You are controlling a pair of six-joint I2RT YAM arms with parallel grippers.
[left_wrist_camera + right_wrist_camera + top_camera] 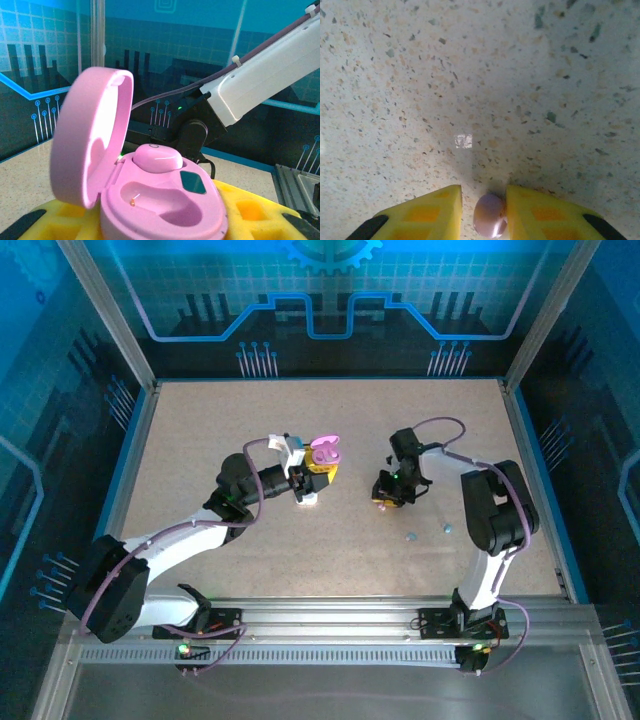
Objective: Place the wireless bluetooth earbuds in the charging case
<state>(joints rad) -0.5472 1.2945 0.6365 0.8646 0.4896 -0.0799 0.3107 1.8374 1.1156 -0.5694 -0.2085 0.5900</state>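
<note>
My left gripper (318,477) is shut on the pink charging case (165,212), held above the table with its lid (92,135) swung up. One pink earbud (156,158) sits in the far slot; the near slot (167,202) is empty. In the left wrist view the yellow fingers (252,212) flank the case base. My right gripper (484,210) is low over the speckled table, its jaws around a pink-purple earbud (489,216). The bud touches the right finger (540,212), while a narrow gap separates it from the left finger (427,212).
Two small teal-blue objects (409,536) (447,528) lie on the table near the right arm. A white object (307,500) sits just below the left gripper. The right arm (260,80) crosses behind the case in the left wrist view. Walls ring the table.
</note>
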